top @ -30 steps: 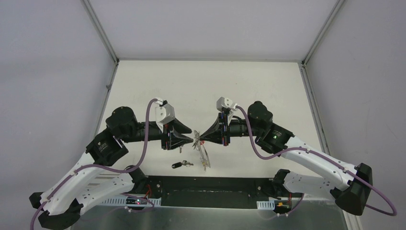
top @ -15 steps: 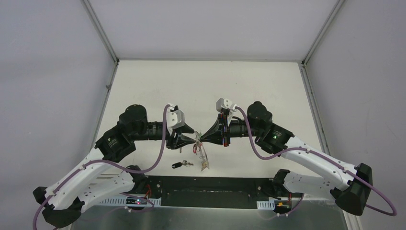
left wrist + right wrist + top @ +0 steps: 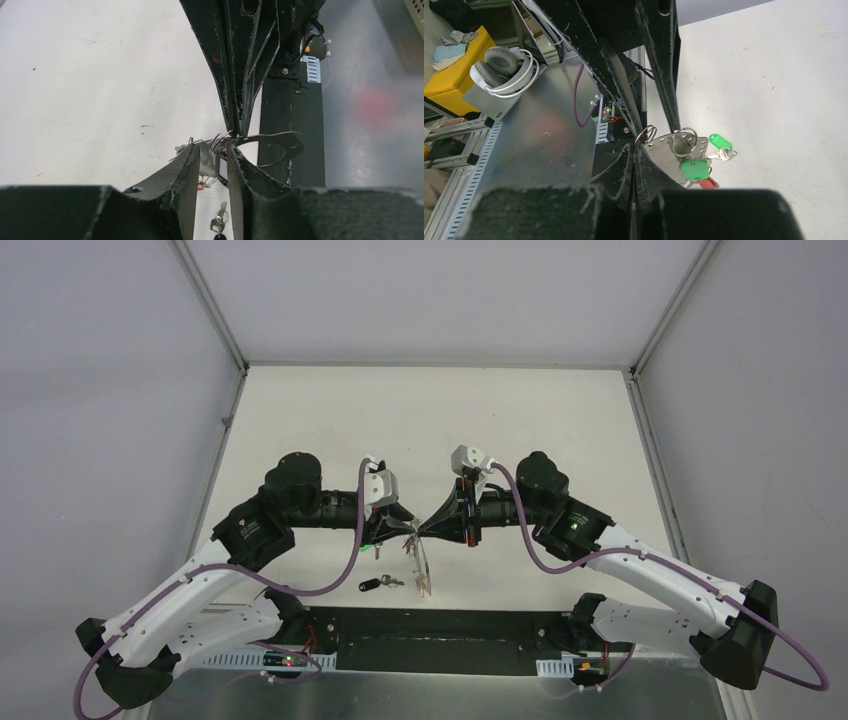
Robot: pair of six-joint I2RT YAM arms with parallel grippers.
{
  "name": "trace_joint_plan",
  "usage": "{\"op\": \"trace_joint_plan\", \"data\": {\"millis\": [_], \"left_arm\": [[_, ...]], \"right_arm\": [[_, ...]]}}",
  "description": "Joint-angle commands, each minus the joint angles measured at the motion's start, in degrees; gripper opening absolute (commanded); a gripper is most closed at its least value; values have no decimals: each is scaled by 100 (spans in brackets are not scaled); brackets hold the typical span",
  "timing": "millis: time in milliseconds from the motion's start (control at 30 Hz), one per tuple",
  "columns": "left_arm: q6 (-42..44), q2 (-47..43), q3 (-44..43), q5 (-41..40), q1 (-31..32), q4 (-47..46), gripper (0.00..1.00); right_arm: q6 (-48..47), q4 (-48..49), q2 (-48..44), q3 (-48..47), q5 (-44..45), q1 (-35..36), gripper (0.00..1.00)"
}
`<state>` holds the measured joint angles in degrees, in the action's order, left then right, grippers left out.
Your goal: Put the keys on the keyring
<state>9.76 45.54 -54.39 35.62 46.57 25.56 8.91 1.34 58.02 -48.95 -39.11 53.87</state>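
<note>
Right gripper [image 3: 426,528] jaws clenched on the keyring [image 3: 418,552], hung above the desk [image 3: 430,420] close to its near edge; open room is toward the far edge. Left gripper [image 3: 404,531] is tip-to-tip with it, jaws part open at the ring, can't tell if pinching. Black-capped key [image 3: 371,586] and green-capped key [image 3: 720,141] lie on the desk. Left arm has swung in over the last second, right hasn't moved

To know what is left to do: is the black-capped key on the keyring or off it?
Off. The black-capped key lies on the table, apart from the keyring hanging at the right claw.
</note>
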Motion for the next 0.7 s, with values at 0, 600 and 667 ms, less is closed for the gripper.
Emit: {"op": "trace_joint_plan", "data": {"millis": [0,600,667], "left_arm": [[20,3,37,266,69,-403,25],[-382,-515,148,-336,72,-569,0],[-500,-588,148,-569,71,-593,0]], "right_arm": [[-48,300,-150,-82,-78,-13,0],[-36,85,-386,-98,554,-17,26],[-61,20,-396,-150,622,-14,43]]}}
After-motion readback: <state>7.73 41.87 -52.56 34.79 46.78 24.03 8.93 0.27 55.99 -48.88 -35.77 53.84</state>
